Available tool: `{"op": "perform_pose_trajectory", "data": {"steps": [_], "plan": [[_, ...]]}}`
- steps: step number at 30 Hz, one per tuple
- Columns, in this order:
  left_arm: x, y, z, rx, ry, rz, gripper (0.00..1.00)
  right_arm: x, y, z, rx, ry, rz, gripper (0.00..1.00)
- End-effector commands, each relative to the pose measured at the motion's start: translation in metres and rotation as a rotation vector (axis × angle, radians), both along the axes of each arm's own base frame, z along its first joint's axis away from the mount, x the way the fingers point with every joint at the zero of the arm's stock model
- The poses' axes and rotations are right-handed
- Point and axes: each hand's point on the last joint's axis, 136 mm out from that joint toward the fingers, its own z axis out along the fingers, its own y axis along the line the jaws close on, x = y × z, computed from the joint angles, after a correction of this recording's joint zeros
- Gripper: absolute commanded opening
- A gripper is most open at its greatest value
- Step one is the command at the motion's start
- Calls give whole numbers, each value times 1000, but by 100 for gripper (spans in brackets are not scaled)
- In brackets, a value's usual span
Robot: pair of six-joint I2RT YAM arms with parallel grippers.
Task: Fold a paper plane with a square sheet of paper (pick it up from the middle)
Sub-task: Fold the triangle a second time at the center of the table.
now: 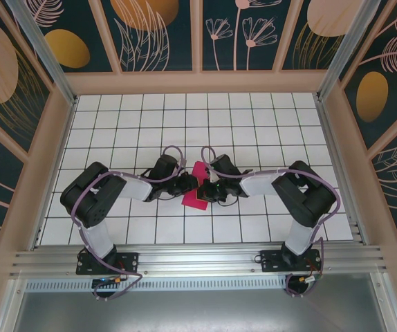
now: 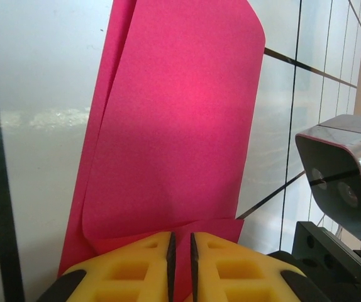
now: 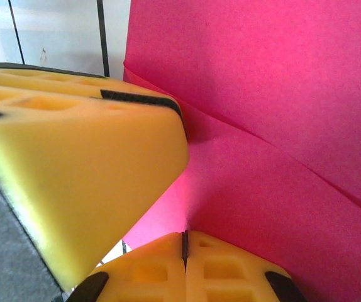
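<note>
The magenta-pink sheet of paper (image 1: 193, 198) is folded into a narrow, layered shape and sits mid-table between both arms. My left gripper (image 1: 189, 183) meets it from the left. In the left wrist view its yellow jaws (image 2: 181, 242) stand almost together with the paper's near edge in the slit, and the folded sheet (image 2: 180, 113) stretches away, one flap curling up. My right gripper (image 1: 208, 188) comes in from the right. Its jaws (image 3: 184, 239) are pressed tight, with a crease of the pink paper (image 3: 281, 94) running into their tip. The left gripper's finger (image 3: 73, 157) rises close beside it.
The white tiled table (image 1: 268, 131) spreads out on all sides, bounded by wooden frame walls (image 1: 198, 81). The right arm's wrist camera housing (image 2: 341, 182) is very close to my left gripper. Both arms are bent inward, nearly touching at the paper.
</note>
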Motion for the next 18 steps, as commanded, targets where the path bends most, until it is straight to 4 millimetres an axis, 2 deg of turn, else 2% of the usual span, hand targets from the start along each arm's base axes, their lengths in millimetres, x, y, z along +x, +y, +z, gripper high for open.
{"op": "perform_pose_trajectory", "data": {"steps": [1, 6, 10, 13, 18], "plan": [[-6, 19, -28, 116, 68, 53, 18, -20, -18, -20, -65, 45, -12, 7], [-9, 27, -38, 154, 91, 72, 16, -47, -20, -16, -30, 66, 75, 8], [-10, 32, -45, 193, 107, 79, 16, -57, -23, -16, -24, 76, 100, 9], [-10, 30, -44, 181, 104, 74, 16, -51, -19, -12, -26, 51, 99, 10], [-8, 20, -27, 117, 69, 46, 20, -13, -8, 3, -62, -42, 44, 11]]}}
